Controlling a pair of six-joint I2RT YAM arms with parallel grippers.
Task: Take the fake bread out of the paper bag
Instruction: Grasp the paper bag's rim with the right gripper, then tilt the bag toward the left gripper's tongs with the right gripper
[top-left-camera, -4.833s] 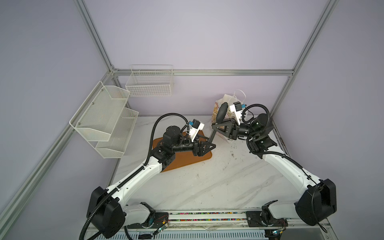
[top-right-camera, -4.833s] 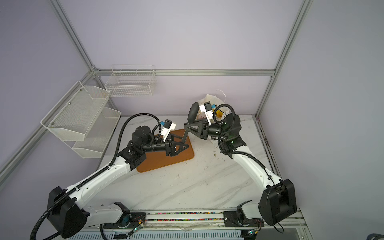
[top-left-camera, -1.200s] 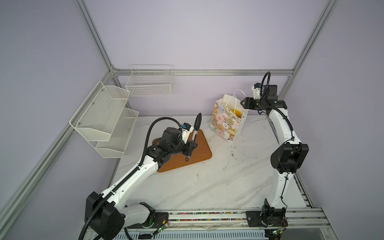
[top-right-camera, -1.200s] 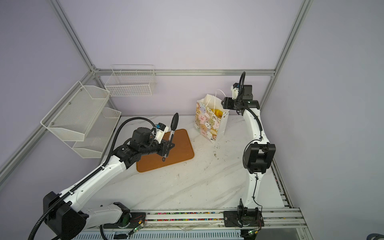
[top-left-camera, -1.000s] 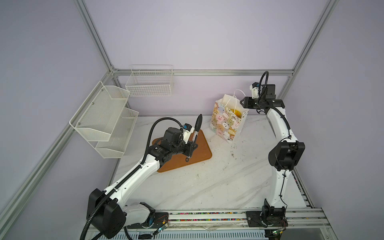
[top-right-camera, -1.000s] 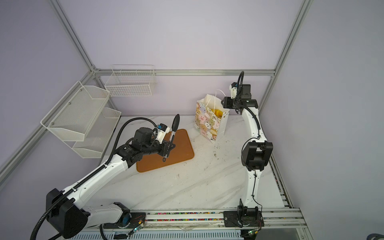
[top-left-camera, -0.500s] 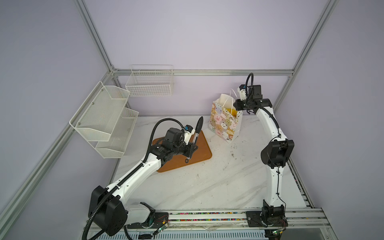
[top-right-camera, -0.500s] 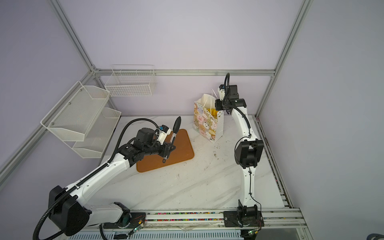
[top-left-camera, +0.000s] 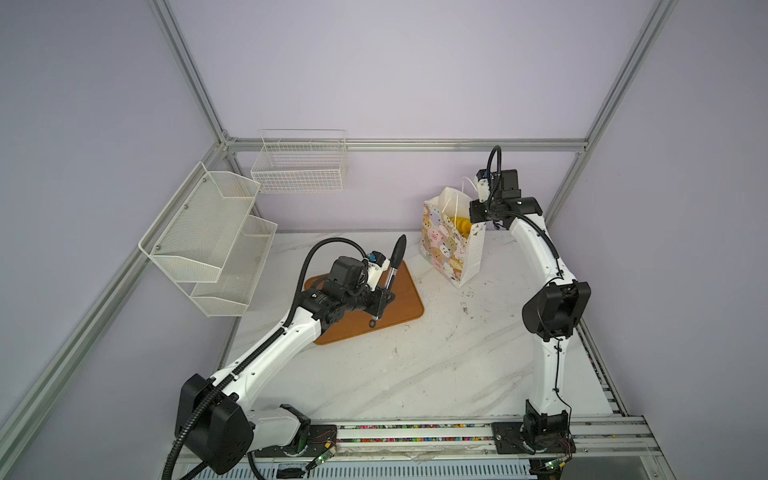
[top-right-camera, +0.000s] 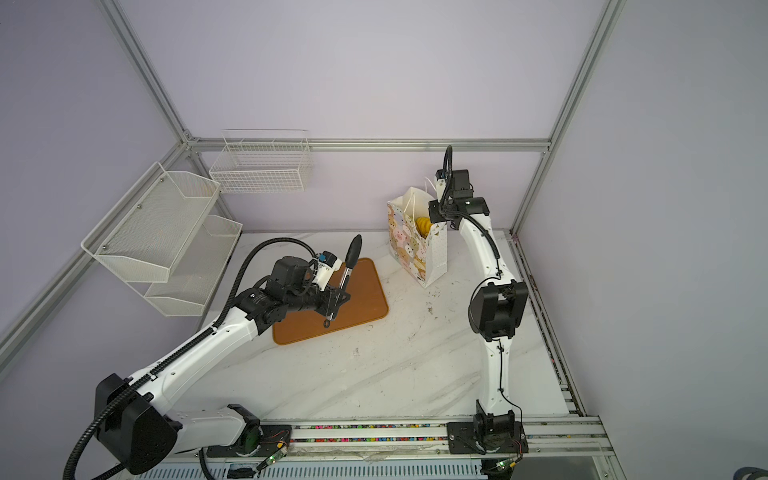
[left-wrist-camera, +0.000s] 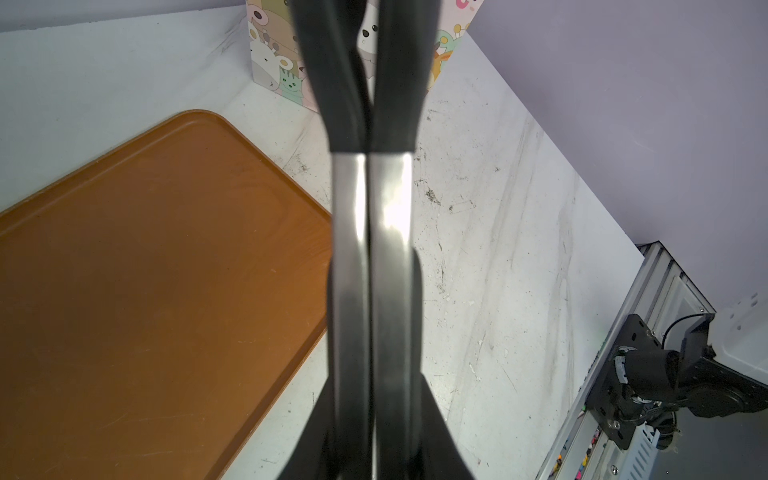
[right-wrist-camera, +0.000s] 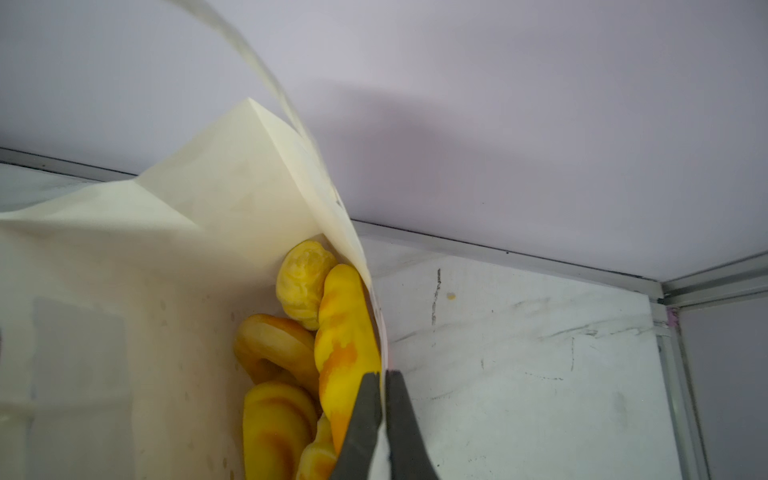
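Note:
The paper bag (top-left-camera: 446, 245) (top-right-camera: 409, 245) stands upright at the back of the table, printed with cartoon animals. Yellow fake bread (top-left-camera: 462, 226) (right-wrist-camera: 345, 332) fills it; several pieces show in the right wrist view. My right gripper (right-wrist-camera: 382, 374) (top-left-camera: 477, 221) is shut on the bag's thin right wall at the rim, one finger inside against a long loaf, one outside. My left gripper (top-left-camera: 380, 303) (left-wrist-camera: 372, 457) hovers over the brown tray (top-left-camera: 399, 307) (left-wrist-camera: 145, 270), shut on black-tipped metal tongs (top-left-camera: 394, 266) (left-wrist-camera: 372, 208), whose closed tips point up towards the bag.
A white wire basket (top-left-camera: 301, 166) hangs on the back wall. A two-tier mesh shelf (top-left-camera: 212, 232) is fixed to the left wall. The frame post (top-left-camera: 569, 195) stands close behind the right arm. The base rail (top-left-camera: 415, 432) runs along the front edge.
The right arm has swung back and right to the bag's right rim, and its gripper has closed on the paper wall. The left arm with the tongs has come lower and turned.

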